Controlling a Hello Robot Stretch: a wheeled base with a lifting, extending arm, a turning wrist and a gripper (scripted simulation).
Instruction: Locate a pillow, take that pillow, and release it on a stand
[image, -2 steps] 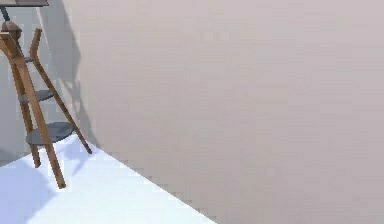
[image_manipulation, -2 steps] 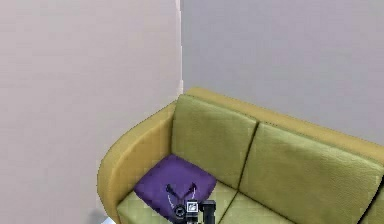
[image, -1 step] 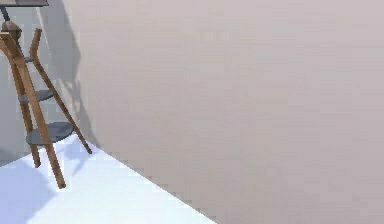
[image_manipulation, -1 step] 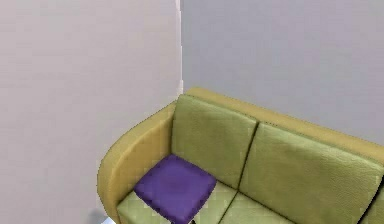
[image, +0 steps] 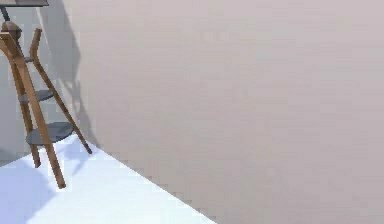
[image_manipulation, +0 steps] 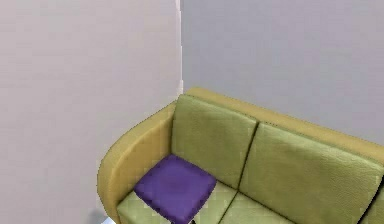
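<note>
A purple square pillow (image_manipulation: 176, 186) lies flat on the seat of an olive-green sofa (image_manipulation: 270, 160), close to the sofa's rounded armrest (image_manipulation: 135, 155) at the arm side view's lower middle. A wooden stand (image: 38, 100) with slanted brown legs and dark round shelves stands at the forward view's left, against a plain wall.
A bare beige wall (image: 240, 90) crosses the forward view diagonally, close ahead. Pale floor (image: 100, 195) lies in its lower left corner beside the stand. Behind the sofa, grey walls (image_manipulation: 80, 80) meet in a corner.
</note>
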